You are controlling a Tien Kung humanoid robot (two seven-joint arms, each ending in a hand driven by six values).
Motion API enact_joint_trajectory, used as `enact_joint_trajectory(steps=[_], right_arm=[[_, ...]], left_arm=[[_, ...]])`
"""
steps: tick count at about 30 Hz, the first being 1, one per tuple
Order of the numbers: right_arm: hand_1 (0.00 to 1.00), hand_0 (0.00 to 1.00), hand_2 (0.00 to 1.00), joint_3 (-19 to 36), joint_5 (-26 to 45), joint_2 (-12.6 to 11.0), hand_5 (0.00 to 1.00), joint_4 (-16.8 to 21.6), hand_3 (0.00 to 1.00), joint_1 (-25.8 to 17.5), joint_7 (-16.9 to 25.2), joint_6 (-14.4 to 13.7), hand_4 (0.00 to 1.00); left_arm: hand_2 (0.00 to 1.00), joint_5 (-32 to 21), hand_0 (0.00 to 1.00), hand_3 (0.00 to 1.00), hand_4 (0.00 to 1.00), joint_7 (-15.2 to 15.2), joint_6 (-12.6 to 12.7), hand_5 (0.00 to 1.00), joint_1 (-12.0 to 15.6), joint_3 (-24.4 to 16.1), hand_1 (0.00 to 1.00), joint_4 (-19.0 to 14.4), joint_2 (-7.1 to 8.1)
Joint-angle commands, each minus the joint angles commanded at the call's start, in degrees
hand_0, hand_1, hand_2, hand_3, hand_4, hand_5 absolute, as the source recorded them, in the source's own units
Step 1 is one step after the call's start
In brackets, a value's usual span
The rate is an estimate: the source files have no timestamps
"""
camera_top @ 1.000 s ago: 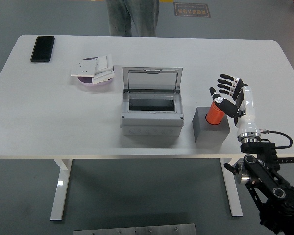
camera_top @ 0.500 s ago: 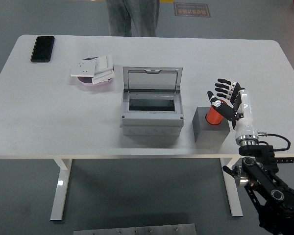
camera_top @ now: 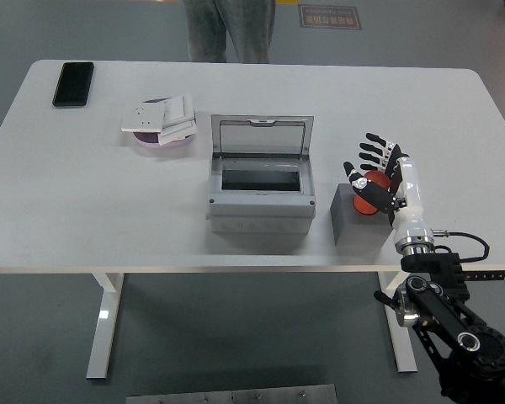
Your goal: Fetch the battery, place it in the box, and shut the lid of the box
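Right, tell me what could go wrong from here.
The right hand is spread around the orange battery, not yet closed; a loose grasp could tip it in its grey block. That block sits close to the open box, so dragging the battery out sideways might shove it against the box.

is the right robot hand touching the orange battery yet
Cannot tell. In the head view the right robot hand overlaps the battery with fingers spread around it, but no contact or gap shows plainly.
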Motion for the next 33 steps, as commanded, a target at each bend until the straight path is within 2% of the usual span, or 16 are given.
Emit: enact_joint_trajectory(steps=[4,5,22,23,28,29,33], right_arm=[[0.692,0.616,0.704,-0.1,0.0,-0.1,0.002,-0.2,0.759,-0.1,0.0,0.0,0.795],[0.671,0.607,0.674,-0.2,0.0,-0.1,0.002,-0.2,0.724,-0.2,-0.1,0.1,0.796],[0.674,0.606,0.66,-1.0,0.1,-0.2,0.002,-1.2,0.708,-0.7,0.0,-0.3,0.787],[0.652,0.596,0.596,-1.0,0.1,-0.3,0.002,-1.2,0.655,-0.7,0.0,-0.4,0.781],[0.652,0.596,0.596,-1.2,0.1,-0.3,0.002,-1.2,0.655,-0.8,0.0,-0.7,0.781],[0.589,0.576,0.557,-1.2,0.2,-0.3,0.002,-1.2,0.586,-0.8,0.0,-0.8,0.727],[0.589,0.576,0.557,-1.3,0.2,-0.3,0.002,-1.4,0.586,-0.8,-0.3,-0.8,0.727]], left_arm=[[0.622,0.1,0.604,0.571,0.627,0.1,0.0,0.125,0.0,-0.1,0.755,0.0,0.03],[0.622,0.1,0.605,0.572,0.626,0.1,0.0,0.123,0.0,-0.1,0.755,0.0,0.02],[0.622,1.0,0.604,0.571,0.624,0.4,0.0,0.121,0.0,-0.5,0.755,-0.1,-0.11],[0.622,1.0,0.605,0.572,0.623,0.4,0.0,0.118,0.0,-0.5,0.755,-0.1,-0.13],[0.622,1.1,0.605,0.572,0.623,0.4,0.1,0.118,-0.1,-0.5,0.755,-0.1,-0.15],[0.622,1.1,0.604,0.573,0.624,0.3,0.1,0.117,-0.1,-0.6,0.754,-0.1,-0.14],[0.622,1.0,0.604,0.573,0.624,0.2,0.1,0.117,-0.1,-0.5,0.754,-0.1,-0.12]])
